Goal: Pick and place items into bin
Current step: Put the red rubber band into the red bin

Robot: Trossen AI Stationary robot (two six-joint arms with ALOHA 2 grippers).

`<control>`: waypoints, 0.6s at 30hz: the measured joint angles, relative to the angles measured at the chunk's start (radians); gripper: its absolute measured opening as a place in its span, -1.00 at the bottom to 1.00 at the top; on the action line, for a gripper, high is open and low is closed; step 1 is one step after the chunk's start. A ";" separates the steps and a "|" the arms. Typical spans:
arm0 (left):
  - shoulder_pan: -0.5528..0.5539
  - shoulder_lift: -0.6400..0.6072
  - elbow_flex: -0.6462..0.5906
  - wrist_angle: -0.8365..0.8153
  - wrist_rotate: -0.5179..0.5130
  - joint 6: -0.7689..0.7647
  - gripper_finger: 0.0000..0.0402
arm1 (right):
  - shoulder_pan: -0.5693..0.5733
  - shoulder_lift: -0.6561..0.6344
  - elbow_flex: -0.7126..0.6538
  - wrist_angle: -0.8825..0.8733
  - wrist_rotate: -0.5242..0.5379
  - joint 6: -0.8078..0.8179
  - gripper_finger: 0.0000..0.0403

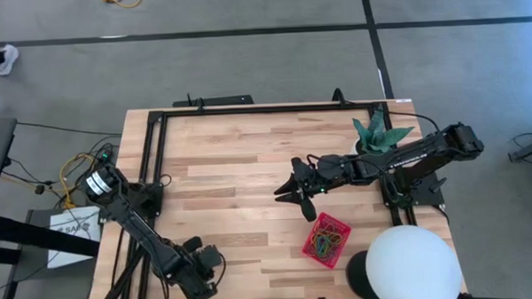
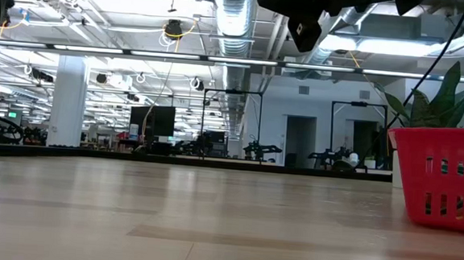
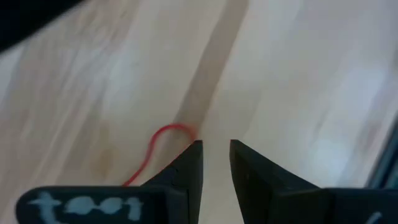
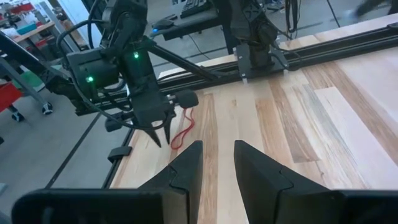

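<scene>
At the table's left front corner we found the left gripper (image 1: 202, 278) low over the wooden table (image 1: 240, 159), its two fingers (image 3: 189, 168) standing a little apart with bare wood showing between them. Nothing was clamped in them. A red rubber band (image 3: 155, 149) lay on the wood just beside one fingertip; we could not tell whether it touched the finger. The right wrist view showed the same band (image 4: 181, 132) lying on the boards just beside the tips of the left gripper (image 4: 160, 134).

Toward the middle of the table, the right gripper (image 1: 290, 189) hung above the surface, well apart from the left one. Its fingers (image 4: 186, 163) stood apart and held nothing.

Right of centre, near the front edge, stood the red basket (image 1: 328, 239). In the high view we saw a tangle of coloured rubber bands (image 1: 322, 244) lying inside it. In the low view the basket (image 2: 443, 179) rested on the table at the far right.

Beyond the basket we noted a green plant (image 1: 378, 132) by the right arm, and a large white dome (image 1: 412, 264) at the front right corner.
</scene>
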 joint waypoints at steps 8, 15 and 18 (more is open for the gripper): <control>0.018 0.000 0.000 -0.006 -0.022 0.004 -0.66 | 0.000 0.000 0.000 0.000 0.000 0.000 -0.57; 0.030 0.001 0.000 -0.022 -0.013 0.005 -0.66 | 0.000 0.000 0.000 0.000 0.000 0.000 -0.57; 0.030 0.002 -0.004 -0.016 -0.004 -0.015 -0.66 | 0.000 0.000 0.000 0.000 0.000 0.000 -0.57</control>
